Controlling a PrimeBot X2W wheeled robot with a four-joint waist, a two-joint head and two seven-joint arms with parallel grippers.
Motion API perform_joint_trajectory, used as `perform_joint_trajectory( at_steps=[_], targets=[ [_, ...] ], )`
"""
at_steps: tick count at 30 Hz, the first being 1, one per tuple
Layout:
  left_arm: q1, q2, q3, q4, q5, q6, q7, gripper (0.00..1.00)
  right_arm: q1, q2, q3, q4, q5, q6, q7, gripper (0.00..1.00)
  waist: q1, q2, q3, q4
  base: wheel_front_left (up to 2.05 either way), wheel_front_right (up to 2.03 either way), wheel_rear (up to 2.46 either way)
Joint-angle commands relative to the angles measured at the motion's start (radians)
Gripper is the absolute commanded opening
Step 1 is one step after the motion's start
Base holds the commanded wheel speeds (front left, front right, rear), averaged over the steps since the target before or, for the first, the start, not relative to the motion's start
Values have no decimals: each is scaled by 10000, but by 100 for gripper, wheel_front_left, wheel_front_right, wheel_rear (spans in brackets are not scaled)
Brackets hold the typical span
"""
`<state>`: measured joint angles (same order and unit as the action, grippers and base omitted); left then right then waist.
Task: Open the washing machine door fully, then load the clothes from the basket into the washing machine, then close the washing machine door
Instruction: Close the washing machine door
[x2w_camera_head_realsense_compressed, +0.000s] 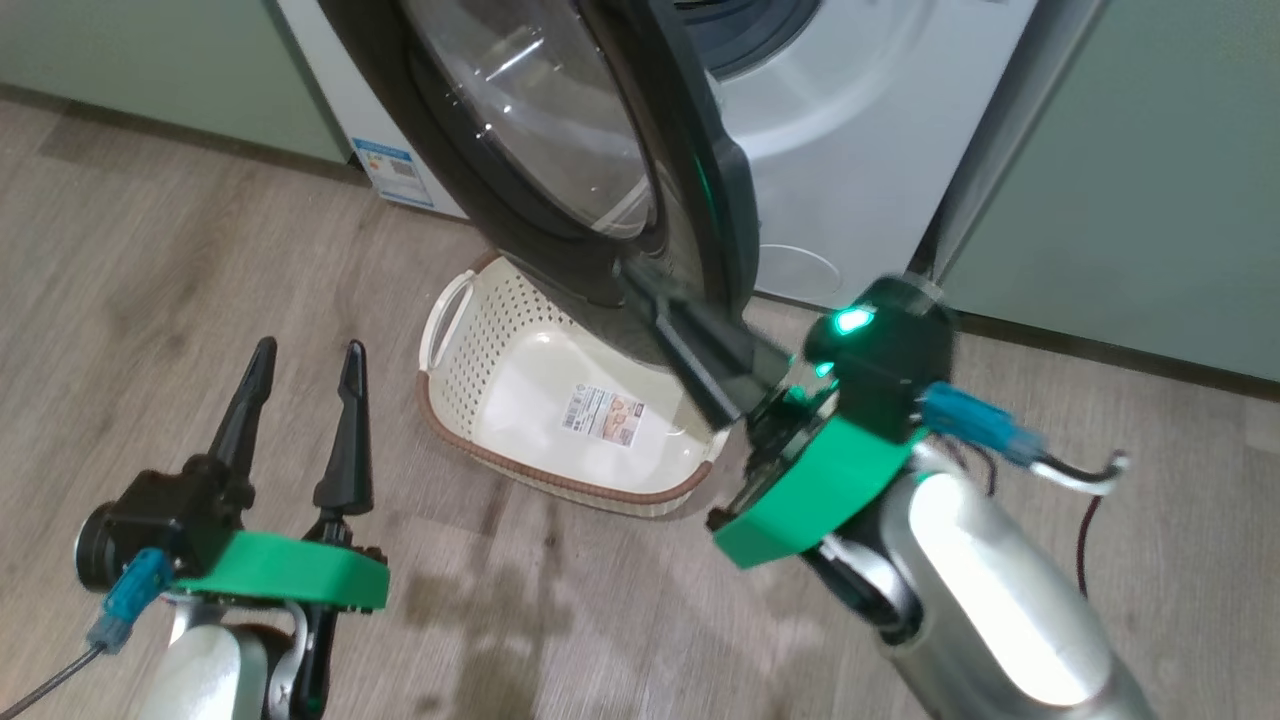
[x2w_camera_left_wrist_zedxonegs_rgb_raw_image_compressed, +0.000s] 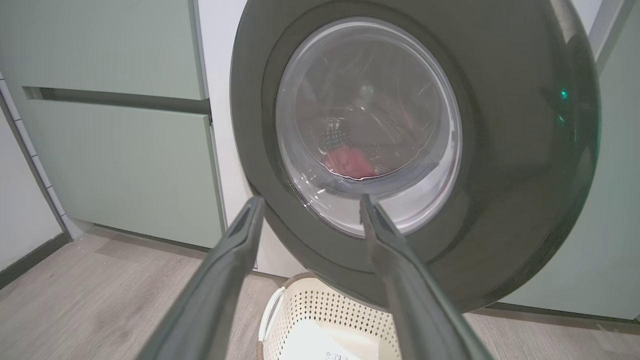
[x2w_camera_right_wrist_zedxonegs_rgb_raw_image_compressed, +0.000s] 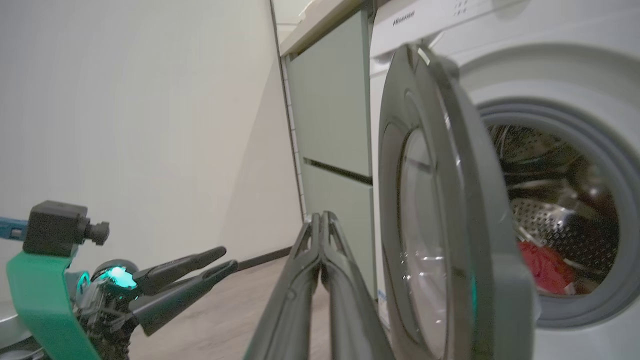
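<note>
The washing machine door stands partly open, its black rim and glass bowl hanging over the basket. That cream basket lies on the floor with just a label inside. Red clothes lie in the steel drum of the washing machine, and they also show through the door glass as clothes. My right gripper is shut with nothing in it, fingertips at the door's lower outer rim; the right wrist view has this gripper just left of the door. My left gripper stands open over the floor, left of the basket.
Pale green cabinets flank the machine on both sides. A white wall closes off the left. Wood-look floor spreads in front. A blue plug with a cable sticks out from my right wrist.
</note>
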<state>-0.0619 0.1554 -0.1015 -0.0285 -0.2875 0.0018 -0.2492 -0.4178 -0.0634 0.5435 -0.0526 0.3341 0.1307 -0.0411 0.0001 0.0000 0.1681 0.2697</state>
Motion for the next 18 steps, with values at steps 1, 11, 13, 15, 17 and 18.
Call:
perform_joint_trajectory(
  at_steps=[1, 11, 13, 15, 17, 18],
  targets=[
    [-515, 24, 415, -333, 103, -54, -123, 100, -13, 132, 279, -33, 228, 0, 79, 0, -1, 0, 74, 50, 0, 0, 0],
    [-658, -310, 658, -337, 216, -279, -125, 100, -125, 132, 547, 1755, 716, 0, -39, 0, -1, 0, 219, 150, 0, 0, 0],
    [-668, -361, 712, -323, 249, -320, -125, 100, -246, 132, 484, 2027, 732, 0, -109, 0, -1, 0, 227, 151, 0, 0, 0],
    [-675, -408, 760, -317, 285, -366, -125, 100, -351, 132, 436, 2251, 750, 0, -181, 0, -1, 0, 235, 149, 0, 0, 0],
    [-689, -454, 791, -306, 327, -412, -125, 100, -459, 132, 375, 2452, 759, 0, -250, 0, -1, 0, 250, 156, 0, 0, 0],
    [-698, -475, 807, -306, 343, -437, -125, 100, -520, 132, 340, 2546, 757, 0, -282, 0, -1, 0, 266, 153, 0, 0, 0]
  ],
)
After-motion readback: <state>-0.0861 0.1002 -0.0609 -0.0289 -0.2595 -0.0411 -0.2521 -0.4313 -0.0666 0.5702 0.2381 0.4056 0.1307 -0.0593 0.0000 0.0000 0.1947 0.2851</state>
